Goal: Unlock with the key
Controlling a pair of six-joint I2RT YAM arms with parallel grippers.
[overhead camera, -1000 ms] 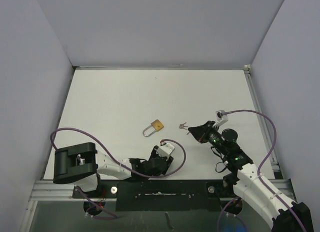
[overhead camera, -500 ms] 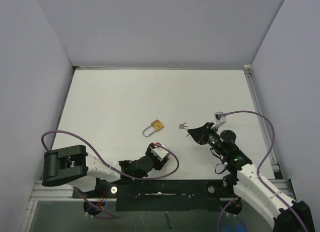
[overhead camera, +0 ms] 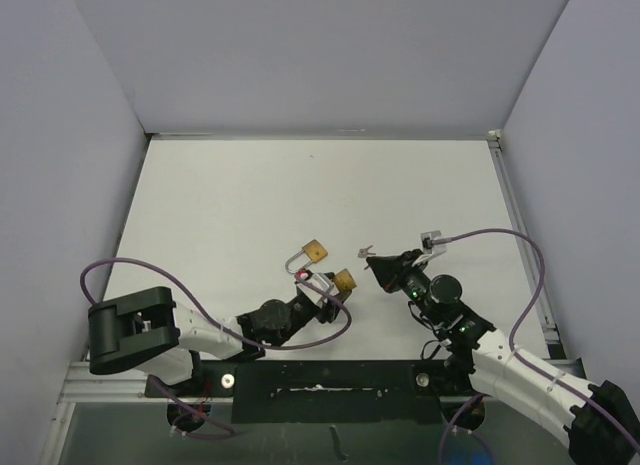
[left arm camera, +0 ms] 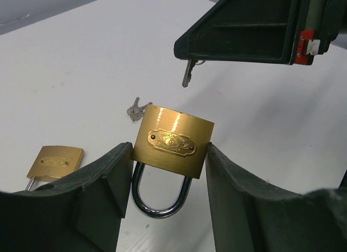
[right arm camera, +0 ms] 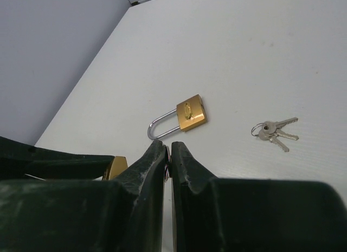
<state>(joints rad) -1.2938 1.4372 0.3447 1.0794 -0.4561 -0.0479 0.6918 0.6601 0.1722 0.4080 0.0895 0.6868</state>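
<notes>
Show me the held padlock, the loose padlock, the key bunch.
held padlock [left arm camera: 172,141], left wrist view, brass body.
loose padlock [right arm camera: 191,112], right wrist view, brass body.
key bunch [right arm camera: 268,131], right wrist view, key heads.

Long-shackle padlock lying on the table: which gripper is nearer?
Left. The left gripper, clamped on a second padlock, sits just right of the long-shackle padlock, on the robot's side; the right gripper, pinching a key, is farther right.

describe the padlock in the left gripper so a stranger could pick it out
Near the front middle of the white table, find the left gripper, facing the key in the right gripper. The brass padlock clamped in the left one has a short shackle, unlike the long-shackled padlock lying flat beyond it.
</notes>
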